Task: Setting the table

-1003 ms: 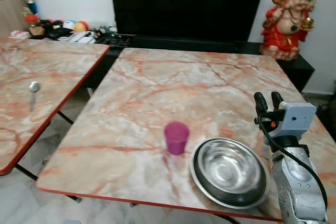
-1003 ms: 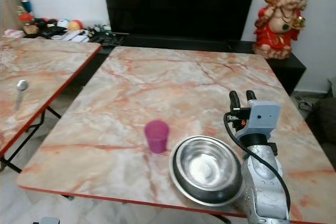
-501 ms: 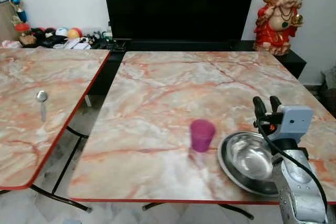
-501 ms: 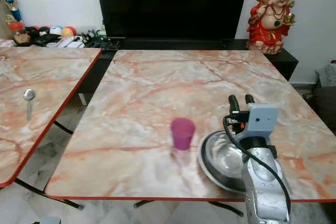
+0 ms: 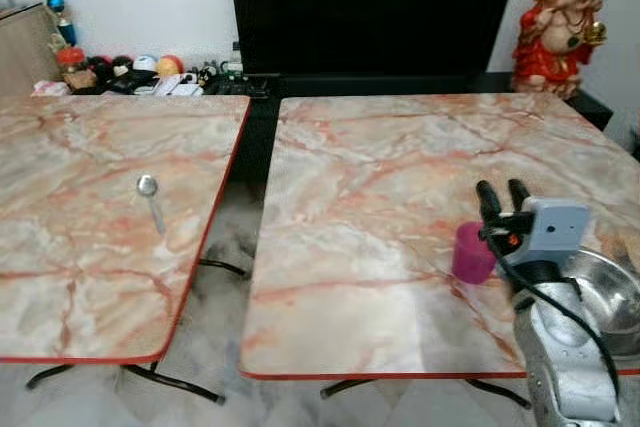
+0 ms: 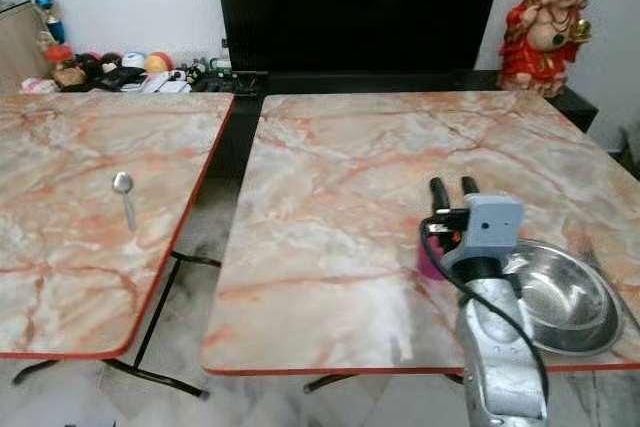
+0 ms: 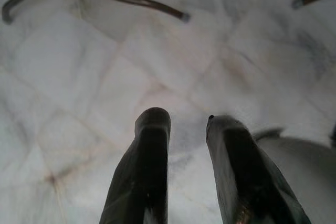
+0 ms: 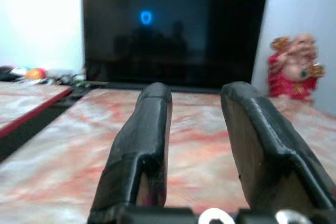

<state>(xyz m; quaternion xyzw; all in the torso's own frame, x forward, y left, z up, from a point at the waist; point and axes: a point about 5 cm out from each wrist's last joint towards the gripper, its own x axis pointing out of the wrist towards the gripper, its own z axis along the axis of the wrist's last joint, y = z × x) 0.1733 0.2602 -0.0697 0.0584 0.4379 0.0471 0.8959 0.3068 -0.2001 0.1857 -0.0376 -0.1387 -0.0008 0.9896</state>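
Hovering beside pink cup and steel bowl: right hand, fingers parted, empty.

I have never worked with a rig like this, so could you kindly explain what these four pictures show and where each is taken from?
This is a walking humanoid robot with two silver arms, each ending in a gripper of two long black fingers. The two wide pictures come from a stereo camera on its head, looking forward and down. They show two marble-patterned tables side by side: the left table holds a spoon, and the right table holds a pink cup next to a steel bowl. The right gripper is raised in front of the cup, open and empty. Behind the tables are a TV and a red figurine. The other two pictures come from cameras on the wrists, looking along the fingers. The left gripper points at the tiled floor, open and empty.
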